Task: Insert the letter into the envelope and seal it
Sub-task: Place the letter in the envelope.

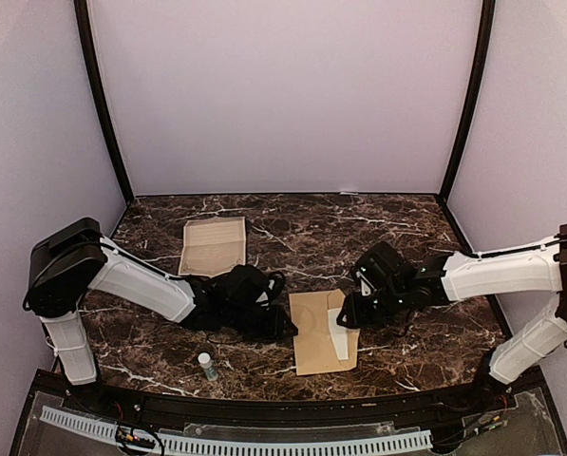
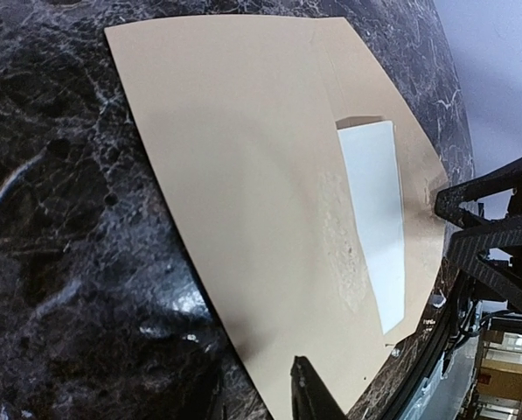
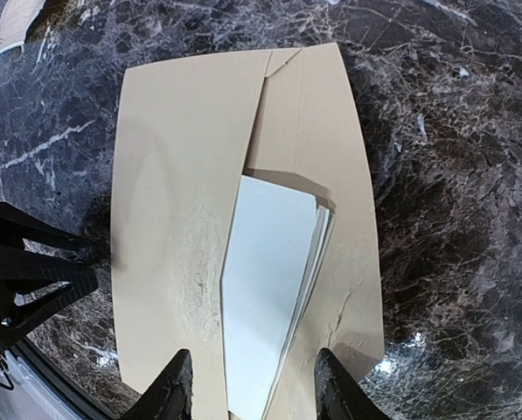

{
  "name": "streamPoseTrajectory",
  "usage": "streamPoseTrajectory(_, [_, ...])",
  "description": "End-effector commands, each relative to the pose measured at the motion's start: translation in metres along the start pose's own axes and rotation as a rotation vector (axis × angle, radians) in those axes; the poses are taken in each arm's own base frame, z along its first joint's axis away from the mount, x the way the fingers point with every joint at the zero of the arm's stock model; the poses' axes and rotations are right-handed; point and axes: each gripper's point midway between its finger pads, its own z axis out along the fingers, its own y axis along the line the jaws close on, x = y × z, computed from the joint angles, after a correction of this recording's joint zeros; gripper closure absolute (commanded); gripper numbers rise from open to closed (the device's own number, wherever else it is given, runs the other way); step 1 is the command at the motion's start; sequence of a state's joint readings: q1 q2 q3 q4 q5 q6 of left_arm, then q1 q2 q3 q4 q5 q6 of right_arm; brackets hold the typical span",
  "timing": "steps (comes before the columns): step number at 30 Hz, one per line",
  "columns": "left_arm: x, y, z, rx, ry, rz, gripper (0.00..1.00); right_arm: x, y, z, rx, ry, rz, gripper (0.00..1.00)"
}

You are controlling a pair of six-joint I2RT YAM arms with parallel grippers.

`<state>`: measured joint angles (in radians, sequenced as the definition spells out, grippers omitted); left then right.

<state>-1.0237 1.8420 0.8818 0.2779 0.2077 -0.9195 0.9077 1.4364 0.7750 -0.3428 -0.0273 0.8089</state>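
Envelope, emblem unreadable, letter half inside, right gripper at 3 o'clock, fingers apart, left gripper at 9 o'clock, spread unclear.

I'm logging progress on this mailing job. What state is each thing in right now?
envelope: lying flat, unsealed.
letter: folded, partly tucked under the envelope's panel, rest showing.
cream page: lying flat, apart from the envelope.
small bottle: upright.
right gripper: open above the letter, holding nothing.
left gripper: at the envelope's left edge; open or shut unclear.
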Motion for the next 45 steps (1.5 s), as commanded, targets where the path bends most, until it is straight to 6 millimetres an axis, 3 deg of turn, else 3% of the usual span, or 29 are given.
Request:
streamPoseTrajectory(1, [-0.009, -0.009, -0.005, -0.005, -0.020, 0.025, 0.75, -0.002, 0.002, 0.013, 0.025, 0.002, -0.016, 0.58])
streamPoseTrajectory(6, [-0.011, -0.005, -0.002, -0.034, -0.021, 0.027, 0.75, -0.006, -0.011, 0.023, 0.108, -0.017, 0.006, 0.62])
streamPoseTrajectory(13, [-0.006, 0.007, 0.005, -0.077, -0.001, 0.017, 0.77, -0.007, -0.007, 0.033, 0.105, -0.010, -0.003, 0.67])
streamPoseTrajectory(25, [-0.001, 0.009, 0.012, -0.072, 0.023, 0.015, 0.84, 0.001, 0.018, 0.047, 0.083, 0.028, -0.057, 0.71])
streamPoseTrajectory(37, [-0.002, 0.002, 0.012, -0.050, 0.036, 0.005, 0.86, 0.007, 0.042, 0.039, -0.033, 0.030, -0.054, 0.72])
streamPoseTrajectory(39, [-0.003, 0.004, 0.010, -0.068, 0.029, 0.006, 0.85, 0.006, 0.038, 0.035, -0.015, 0.024, -0.052, 0.70])
streamPoseTrajectory(45, [-0.008, 0.004, -0.011, -0.079, -0.024, 0.001, 0.68, 0.003, 0.027, 0.014, 0.035, -0.010, -0.053, 0.63])
